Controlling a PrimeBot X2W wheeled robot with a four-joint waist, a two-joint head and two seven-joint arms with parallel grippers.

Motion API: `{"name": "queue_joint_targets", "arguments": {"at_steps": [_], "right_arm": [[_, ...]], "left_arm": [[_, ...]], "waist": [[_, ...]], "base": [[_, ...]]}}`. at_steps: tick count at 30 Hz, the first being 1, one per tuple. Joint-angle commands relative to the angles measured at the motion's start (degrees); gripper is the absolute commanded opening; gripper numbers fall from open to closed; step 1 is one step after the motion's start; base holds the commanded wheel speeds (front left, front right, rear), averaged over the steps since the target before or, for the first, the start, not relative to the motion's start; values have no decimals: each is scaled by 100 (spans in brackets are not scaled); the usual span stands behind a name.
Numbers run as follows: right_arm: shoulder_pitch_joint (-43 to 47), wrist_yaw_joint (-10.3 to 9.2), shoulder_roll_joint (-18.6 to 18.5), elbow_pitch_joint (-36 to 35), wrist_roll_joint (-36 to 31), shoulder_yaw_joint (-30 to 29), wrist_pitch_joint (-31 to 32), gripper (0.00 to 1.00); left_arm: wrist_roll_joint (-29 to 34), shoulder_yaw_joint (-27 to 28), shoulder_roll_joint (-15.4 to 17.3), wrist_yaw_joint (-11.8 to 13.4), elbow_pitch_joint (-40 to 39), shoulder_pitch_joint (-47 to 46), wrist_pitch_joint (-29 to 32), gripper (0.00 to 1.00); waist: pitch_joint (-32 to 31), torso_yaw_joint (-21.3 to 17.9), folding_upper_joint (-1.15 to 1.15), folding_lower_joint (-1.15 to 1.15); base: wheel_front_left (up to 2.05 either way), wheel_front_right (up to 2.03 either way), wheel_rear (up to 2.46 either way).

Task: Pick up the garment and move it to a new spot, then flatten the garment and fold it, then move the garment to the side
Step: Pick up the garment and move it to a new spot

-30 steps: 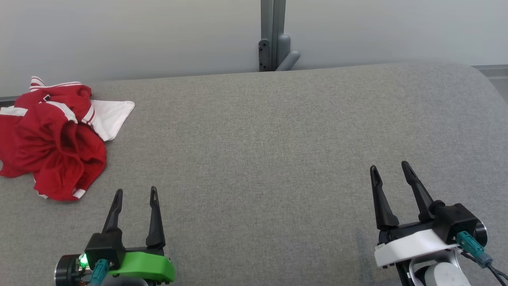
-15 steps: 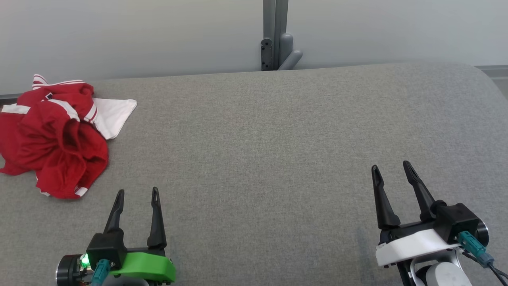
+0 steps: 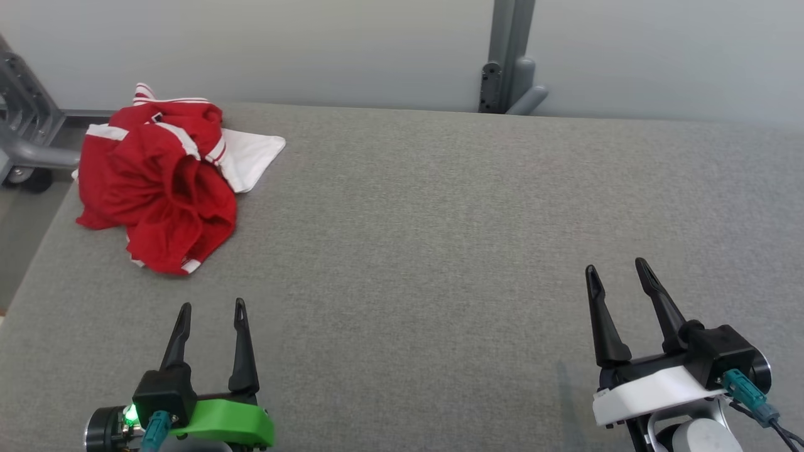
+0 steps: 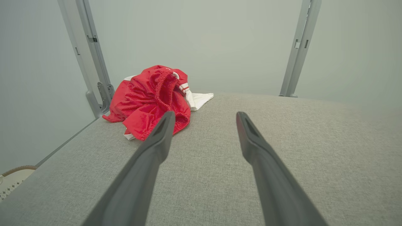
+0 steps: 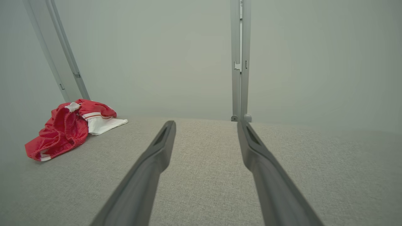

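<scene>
One crumpled red-and-white garment (image 3: pixel 160 188) lies at the far-left corner of the grey fabric-covered bench (image 3: pixel 408 220), close to its back edge. Beyond that corner stands a grey metal frame (image 3: pixel 25 119) on a dark caster (image 3: pixel 28 181). Left gripper (image 3: pixel 212 304), green-collared, is at the near left, fingers apart and empty, near the garment yet clear of it. A grey upright post (image 3: pixel 510 56) rises behind the bench against the pale, plain wall (image 3: pixel 314 50). Right gripper (image 3: pixel 615 265), white-collared, is at the near right, fingers apart and empty, well apart from the garment.
</scene>
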Motion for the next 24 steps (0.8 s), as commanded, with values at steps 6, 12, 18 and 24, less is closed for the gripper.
{"name": "queue_joint_targets", "arguments": {"at_steps": [6,12,18,24], "right_arm": [[120,0,-20,36,62,75,-15,100],[138,0,-19,66,105,208,-15,100],[143,0,-20,83,109,285,-15,100],[113,0,-22,61,32,262,-15,100]], "left_arm": [[-17,107,33,12,44,180,-3,100],[-11,236,31,15,-18,353,-2,100],[-51,321,30,7,-79,481,-2,100],[-257,356,30,40,-154,454,-2,100]], "waist": [[-172,1107,8,0],[-264,1509,8,0],[-278,1567,8,0],[-147,1380,8,0]], "base": [[0,0,0],[0,0,0],[0,0,0],[0,0,0]]}}
